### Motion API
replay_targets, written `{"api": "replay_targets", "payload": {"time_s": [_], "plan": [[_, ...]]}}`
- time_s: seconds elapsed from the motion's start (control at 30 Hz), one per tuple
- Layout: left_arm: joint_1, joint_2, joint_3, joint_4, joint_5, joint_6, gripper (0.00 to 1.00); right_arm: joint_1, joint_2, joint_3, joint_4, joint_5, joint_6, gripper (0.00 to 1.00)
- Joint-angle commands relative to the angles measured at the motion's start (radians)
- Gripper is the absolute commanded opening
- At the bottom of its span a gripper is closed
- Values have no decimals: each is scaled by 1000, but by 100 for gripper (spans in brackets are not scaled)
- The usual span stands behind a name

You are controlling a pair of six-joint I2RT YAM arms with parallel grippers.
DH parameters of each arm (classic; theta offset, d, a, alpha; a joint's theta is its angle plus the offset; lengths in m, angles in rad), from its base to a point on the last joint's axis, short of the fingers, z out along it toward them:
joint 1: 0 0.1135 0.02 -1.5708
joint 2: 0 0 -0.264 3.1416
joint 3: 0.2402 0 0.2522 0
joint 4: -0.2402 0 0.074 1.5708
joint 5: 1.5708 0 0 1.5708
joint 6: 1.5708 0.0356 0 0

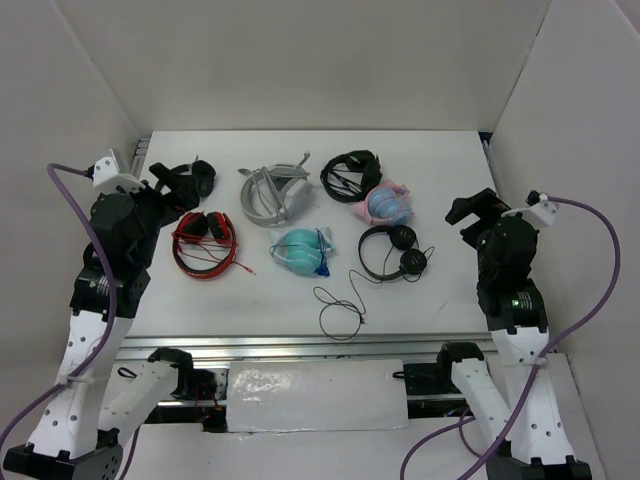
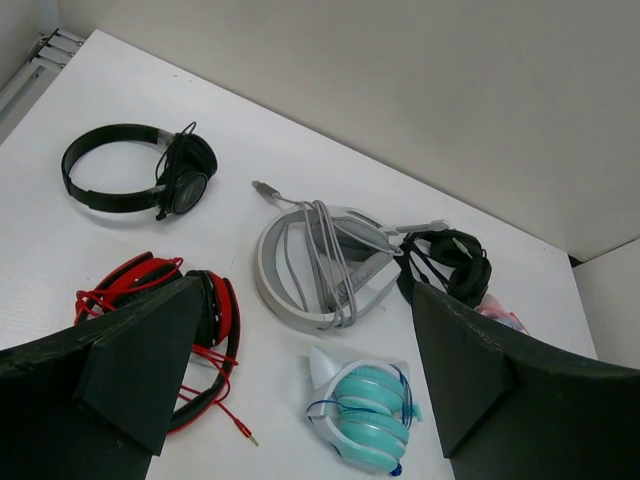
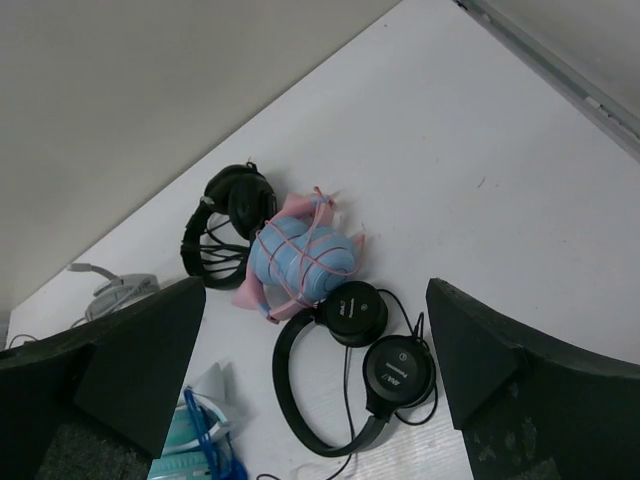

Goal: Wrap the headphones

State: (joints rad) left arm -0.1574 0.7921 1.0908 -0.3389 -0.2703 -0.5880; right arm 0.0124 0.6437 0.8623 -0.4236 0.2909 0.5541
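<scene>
The headphones (image 1: 388, 250) are black with a thin headband and two round earcups. They lie flat on the white table right of centre. Their thin cable (image 1: 340, 312) trails loose toward the near edge in a loop. They show in the right wrist view (image 3: 385, 365) below and between my fingers. My right gripper (image 1: 468, 208) is open and empty, held above the table to their right; it also shows in the right wrist view (image 3: 315, 290). My left gripper (image 1: 172, 186) is open and empty at the far left, and shows in the left wrist view (image 2: 305, 292).
Other pairs lie about: a red-and-black pair (image 1: 205, 242), a grey pair (image 1: 275, 195), a teal pair (image 1: 300, 250), a pink-and-blue wrapped pair (image 1: 387, 203) touching the headphones, a chunkier black pair (image 1: 350, 172), another black pair (image 2: 130, 170). White walls enclose the table.
</scene>
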Motion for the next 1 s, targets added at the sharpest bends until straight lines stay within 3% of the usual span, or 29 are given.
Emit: {"api": "replay_targets", "payload": {"time_s": [0.0, 0.23, 0.3, 0.53, 0.77, 0.97], "plan": [[5, -21, -2, 28, 17, -21, 99, -5, -15, 44, -26, -13, 21, 100], [6, 35, -2, 0, 75, -6, 99, -5, 48, 49, -116, -18, 35, 100], [6, 59, 0, -5, 86, -6, 99, -5, 83, 32, -104, -111, -19, 100], [7, 96, -8, -11, 128, 1, 99, -5, 223, -31, -187, -139, 50, 100], [5, 104, -25, 3, 138, 4, 99, -5, 381, -135, -139, -321, 148, 98], [7, 119, -37, 27, 166, 10, 99, 41, 451, -230, -34, -364, 240, 92]]}}
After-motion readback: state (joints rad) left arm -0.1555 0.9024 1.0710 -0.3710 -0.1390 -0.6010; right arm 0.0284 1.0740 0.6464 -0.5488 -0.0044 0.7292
